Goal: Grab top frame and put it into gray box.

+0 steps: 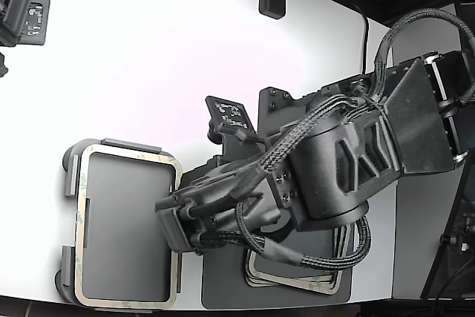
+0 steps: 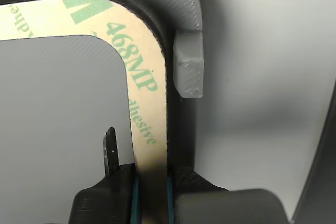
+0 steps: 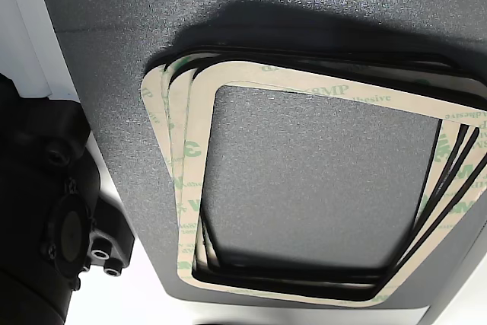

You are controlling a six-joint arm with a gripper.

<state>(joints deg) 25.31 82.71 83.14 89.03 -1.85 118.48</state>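
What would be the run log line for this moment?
hand: shut on top frame | frame: lying in gray box | pile of frames: on dark mat

The top frame [image 1: 130, 157] lies in the gray box [image 1: 71, 176] at the exterior view's left, on the surface [image 1: 133, 50]. The gripper [image 1: 165, 209] reaches over the box's right-hand edge, its fingers [image 2: 181, 182] either side of the frame's strip and apparently touching it. To the right, partly under the arm, a pile of frames [image 3: 304, 188] rests on a mat [image 3: 114, 20].
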